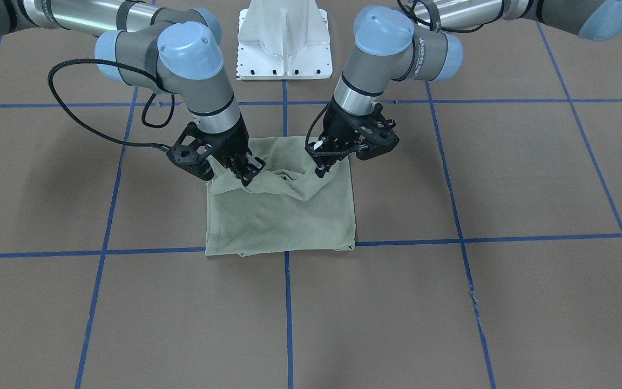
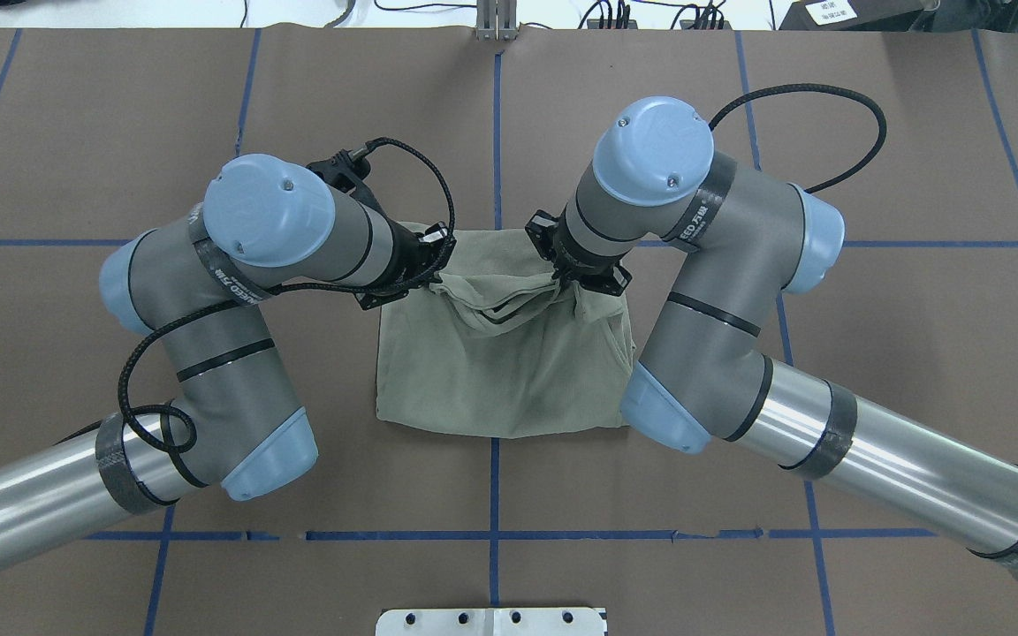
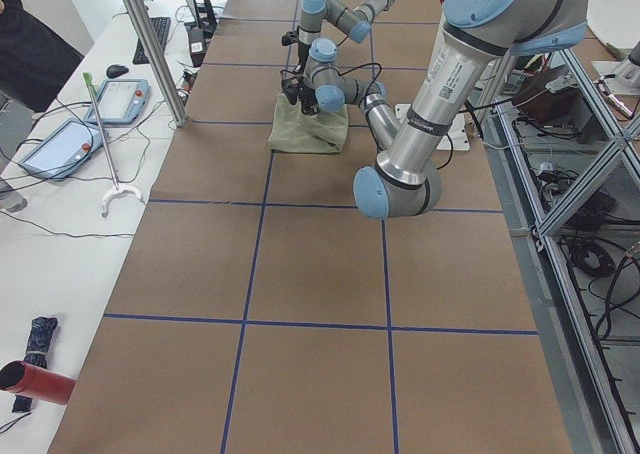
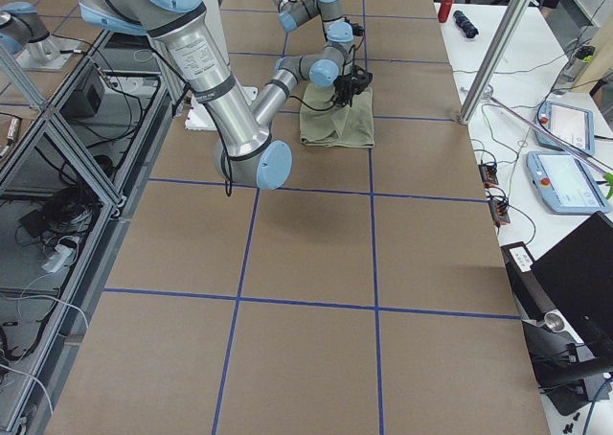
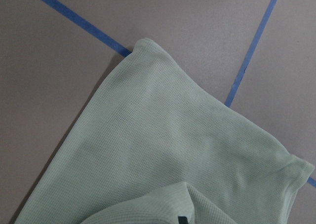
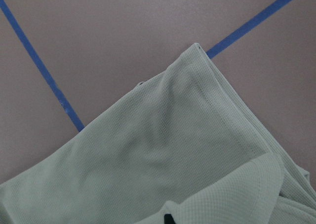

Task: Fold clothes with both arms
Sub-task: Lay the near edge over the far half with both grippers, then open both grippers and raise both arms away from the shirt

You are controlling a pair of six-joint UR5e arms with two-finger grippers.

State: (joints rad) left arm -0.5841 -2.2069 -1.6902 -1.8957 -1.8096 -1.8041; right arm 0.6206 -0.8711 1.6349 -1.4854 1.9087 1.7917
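Presently clamped on shirt (image 1: 284, 216) edge: left gripper (image 1: 320, 170), right gripper (image 1: 246, 177) (raised above table (image 1: 505, 302)), apparently to carry the fold.

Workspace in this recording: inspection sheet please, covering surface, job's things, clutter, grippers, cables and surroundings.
surface: brown paper-covered table with blue tape grid lines, flat.
job's things: sage-green knit shirt, folded to a rough rectangle; its edge nearest the robot is lifted and sags between the grippers.
clutter: nothing seen.
grippers: left gripper and right gripper, each shut on the shirt's lifted edge.
cables: black braided cables loop off both wrists, above the table.
surroundings: white metal pedestal base; white side bench with two teach pendants and a red cylinder.
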